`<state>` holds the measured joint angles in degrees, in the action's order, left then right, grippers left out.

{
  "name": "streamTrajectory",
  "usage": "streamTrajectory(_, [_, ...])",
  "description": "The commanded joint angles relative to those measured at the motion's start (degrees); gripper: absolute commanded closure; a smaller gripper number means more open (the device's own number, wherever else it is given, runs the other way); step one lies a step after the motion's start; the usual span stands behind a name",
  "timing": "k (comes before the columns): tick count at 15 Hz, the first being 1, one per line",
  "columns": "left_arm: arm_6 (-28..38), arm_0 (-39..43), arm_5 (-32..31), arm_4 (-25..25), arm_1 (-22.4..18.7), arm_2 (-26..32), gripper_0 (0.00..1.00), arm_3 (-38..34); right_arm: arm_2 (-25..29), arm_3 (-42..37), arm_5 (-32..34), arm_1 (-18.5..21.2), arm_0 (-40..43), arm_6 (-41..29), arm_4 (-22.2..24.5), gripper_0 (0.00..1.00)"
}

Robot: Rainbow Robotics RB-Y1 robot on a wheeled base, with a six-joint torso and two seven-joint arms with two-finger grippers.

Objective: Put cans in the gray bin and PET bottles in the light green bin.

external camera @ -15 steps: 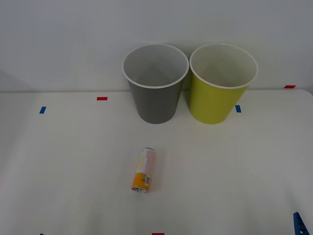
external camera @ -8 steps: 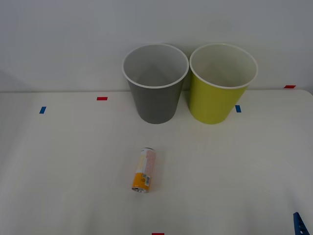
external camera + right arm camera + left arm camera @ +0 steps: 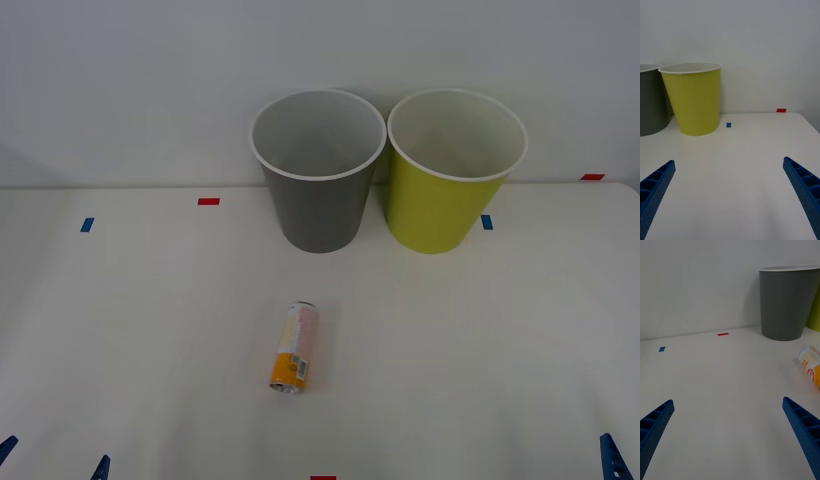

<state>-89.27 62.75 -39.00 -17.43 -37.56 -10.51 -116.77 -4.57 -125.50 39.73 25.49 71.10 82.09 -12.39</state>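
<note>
A slim can [image 3: 295,348] with an orange and pale pink label lies on its side mid-table, in front of the gray bin [image 3: 318,170]. Right of that bin the light green bin [image 3: 455,170] stands upright; both look empty. PET bottles are out of view. My left gripper [image 3: 52,460] is open at the near left edge, well short of the can [image 3: 810,362], which lies off to its right. The right gripper [image 3: 729,161] is open at the near right corner, facing the light green bin [image 3: 692,99] from a distance.
The white table [image 3: 480,330] carries small red and blue tape marks [image 3: 208,201] along its back and sides. A plain white wall rises close behind the bins. Open tabletop lies between both grippers and the bins.
The left gripper's blue fingertips have come into the front view at the bottom left corner. The can, both bins and the right gripper have not moved.
</note>
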Motion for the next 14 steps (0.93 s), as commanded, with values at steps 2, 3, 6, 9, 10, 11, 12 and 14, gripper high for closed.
streamTrajectory(2, [-0.2,-5.44,9.12,-0.85,-3.4,-0.22,0.0,-2.5,0.0,-0.01,0.0,0.0,0.0,0.0,0.0,0.0])
streamTrajectory(3, [-0.2,-6.06,11.93,-0.94,-4.19,-0.13,0.0,-4.08,0.0,-0.01,0.0,0.0,0.0,0.0,0.0,0.0])
streamTrajectory(6, [-0.11,-8.69,20.02,-1.9,-6.83,-0.22,0.0,-8.12,0.0,-0.01,0.0,0.0,0.0,0.0,0.0,0.0])
streamTrajectory(9, [-0.11,-11.24,29.07,-1.64,-8.41,-0.22,0.0,-12.26,0.0,-0.01,0.0,0.0,0.0,0.0,0.0,0.0])
streamTrajectory(10, [0.06,-11.86,32.06,-1.9,-8.85,-0.22,0.0,-13.84,0.0,-0.01,0.0,0.0,0.0,0.0,0.0,0.0])
streamTrajectory(11, [0.06,-13.0,35.04,-1.9,-8.93,-0.13,0.0,-14.98,0.0,-0.01,0.0,0.0,0.0,0.0,0.0,0.0])
streamTrajectory(12, [-0.02,-14.06,37.59,-1.64,-8.93,-0.13,0.0,-15.59,0.0,-0.01,0.0,0.0,0.0,0.0,0.0,0.0])
streamTrajectory(14, [0.06,-17.48,42.43,-1.64,-8.93,-0.22,0.0,-15.68,0.0,-0.01,0.0,0.0,0.0,0.0,0.0,0.0])
